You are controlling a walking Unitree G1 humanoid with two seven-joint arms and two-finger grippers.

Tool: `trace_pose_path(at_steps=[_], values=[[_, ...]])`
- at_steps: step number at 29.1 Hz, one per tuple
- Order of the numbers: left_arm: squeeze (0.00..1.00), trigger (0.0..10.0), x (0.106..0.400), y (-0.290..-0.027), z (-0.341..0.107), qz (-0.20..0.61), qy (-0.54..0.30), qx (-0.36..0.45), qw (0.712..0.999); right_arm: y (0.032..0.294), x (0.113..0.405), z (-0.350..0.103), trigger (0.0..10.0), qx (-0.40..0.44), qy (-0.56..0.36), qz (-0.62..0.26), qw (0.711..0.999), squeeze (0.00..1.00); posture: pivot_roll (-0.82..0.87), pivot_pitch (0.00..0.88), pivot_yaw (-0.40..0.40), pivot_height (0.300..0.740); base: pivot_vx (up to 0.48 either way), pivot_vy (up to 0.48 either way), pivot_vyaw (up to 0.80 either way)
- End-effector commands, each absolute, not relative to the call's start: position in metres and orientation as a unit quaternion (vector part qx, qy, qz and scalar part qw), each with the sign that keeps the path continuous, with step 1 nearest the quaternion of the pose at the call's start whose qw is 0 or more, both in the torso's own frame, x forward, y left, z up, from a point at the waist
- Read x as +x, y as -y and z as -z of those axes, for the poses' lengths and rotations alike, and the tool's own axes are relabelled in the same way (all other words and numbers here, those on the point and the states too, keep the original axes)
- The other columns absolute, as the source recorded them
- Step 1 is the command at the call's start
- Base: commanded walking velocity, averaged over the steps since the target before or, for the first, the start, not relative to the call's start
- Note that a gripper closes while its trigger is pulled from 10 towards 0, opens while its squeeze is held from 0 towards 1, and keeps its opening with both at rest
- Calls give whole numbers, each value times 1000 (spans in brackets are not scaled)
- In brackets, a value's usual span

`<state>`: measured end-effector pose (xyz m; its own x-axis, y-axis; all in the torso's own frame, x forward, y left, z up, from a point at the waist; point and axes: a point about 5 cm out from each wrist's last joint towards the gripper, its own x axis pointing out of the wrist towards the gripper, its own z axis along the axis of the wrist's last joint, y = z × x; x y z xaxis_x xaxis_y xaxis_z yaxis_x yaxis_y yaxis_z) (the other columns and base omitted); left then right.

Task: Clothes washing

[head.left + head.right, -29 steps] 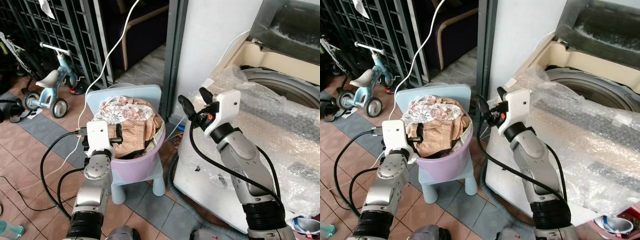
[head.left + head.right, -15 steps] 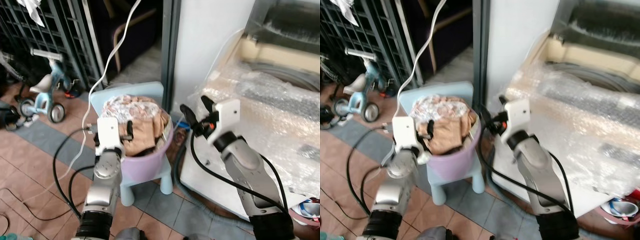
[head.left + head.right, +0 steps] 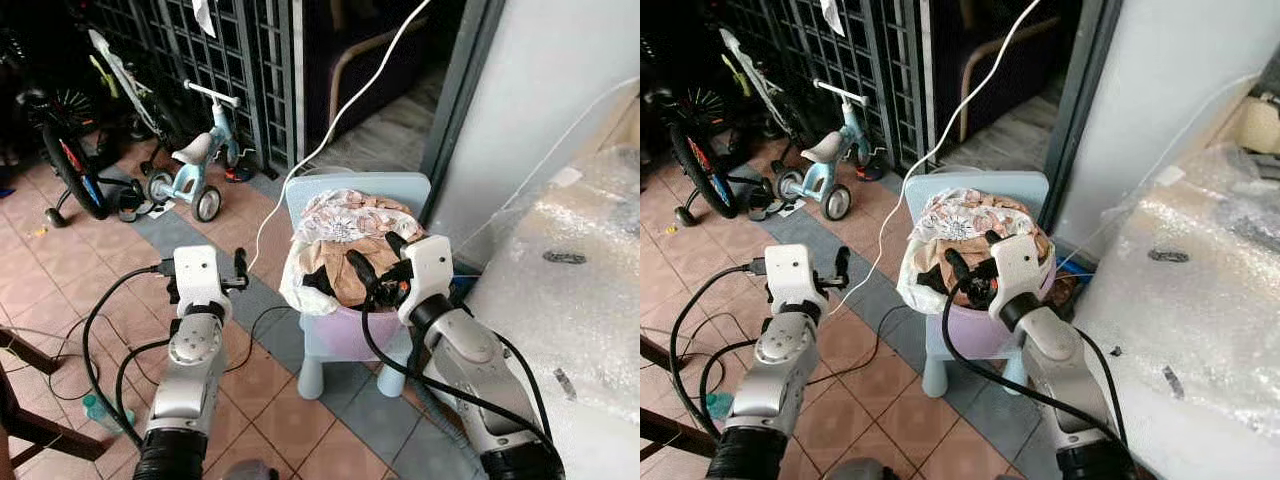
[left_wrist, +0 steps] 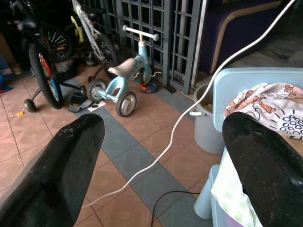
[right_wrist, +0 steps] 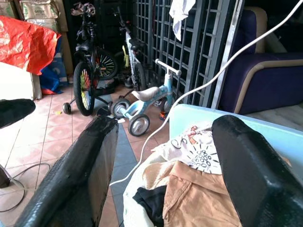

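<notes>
A purple basket (image 3: 345,332) heaped with clothes stands on a light blue child's chair (image 3: 310,192). On top lie a white printed cloth (image 3: 345,212), a tan garment (image 5: 199,198) and a black piece (image 5: 151,198). My right gripper (image 3: 375,260) hovers open just above the tan garment at the near side of the pile, with nothing between its fingers. My left gripper (image 3: 238,268) is open and empty over the tiled floor, left of the chair and apart from the basket.
The bubble-wrapped washing machine (image 3: 580,280) fills the right side. A white cable (image 3: 330,120) hangs down past the chair. A blue tricycle (image 3: 190,165), a bicycle (image 3: 70,150) and a metal grille (image 3: 200,50) stand at the back left. Black cables and a bottle (image 3: 95,410) lie on the floor.
The camera has swung left, away from the machine. My right gripper has come from beside the machine to over the clothes. My left gripper has left the basket's rim for the floor side.
</notes>
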<state>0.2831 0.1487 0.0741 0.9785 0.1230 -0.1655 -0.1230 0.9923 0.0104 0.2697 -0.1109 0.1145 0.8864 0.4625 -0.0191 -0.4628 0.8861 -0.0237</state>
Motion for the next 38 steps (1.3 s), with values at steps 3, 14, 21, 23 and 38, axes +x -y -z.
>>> trace_pose_path(at_steps=[3,14,21,23,38], values=[[0,10000,285,-145,-76,-55,-81,-3,995,116,278,-117,10000,-20,-4,-219,976,0,-2,2,16,740,454,0,0],[0,10000,283,-145,-72,-59,-90,-4,994,115,283,-115,10000,-30,-13,-214,976,0,-2,4,12,740,455,0,0],[0,10000,281,-146,-69,-62,-103,0,993,115,284,-98,10000,-61,-50,-210,975,0,0,6,11,740,462,0,0],[0,10000,278,-149,-66,-68,-112,2,991,116,282,-82,10000,-81,-92,-202,972,0,7,10,10,740,231,0,0],[0,10000,229,-167,-66,-67,-167,46,983,110,302,-53,10000,-116,-190,-179,958,0,113,178,-14,740,0,0,0]])
